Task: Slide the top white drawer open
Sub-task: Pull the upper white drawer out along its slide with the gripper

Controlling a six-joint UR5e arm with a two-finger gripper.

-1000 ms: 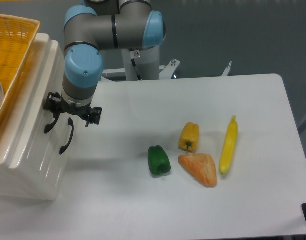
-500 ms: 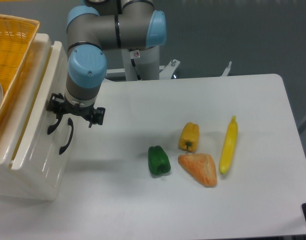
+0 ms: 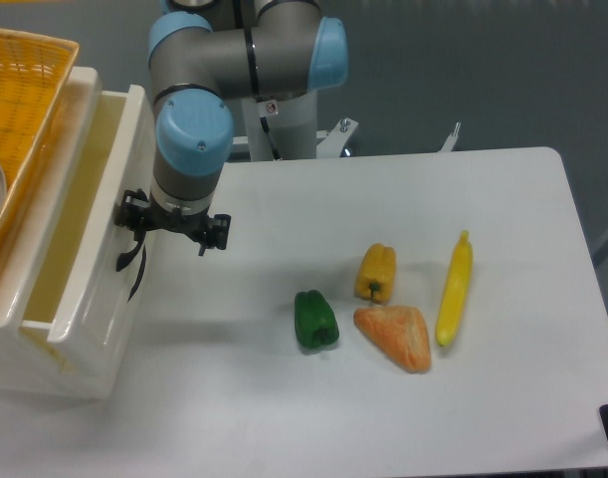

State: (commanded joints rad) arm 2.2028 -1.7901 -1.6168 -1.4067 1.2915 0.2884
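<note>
The top white drawer stands partly pulled out of the cream cabinet at the left, and its empty inside shows from above. My gripper is at the drawer's front panel, wide open and hooked around its curved black handle. The blue wrist joint sits above the black fingers. Beneath the pulled-out front, the lower drawer stays in, its own handle mostly hidden.
A yellow woven basket sits on top of the cabinet. On the white table lie a green pepper, a yellow pepper, an orange wedge and a long yellow vegetable, all right of the arm.
My gripper has moved right, and the top drawer's front has come out with it, opening a gap that shows the drawer's inside. The vegetables have not moved.
</note>
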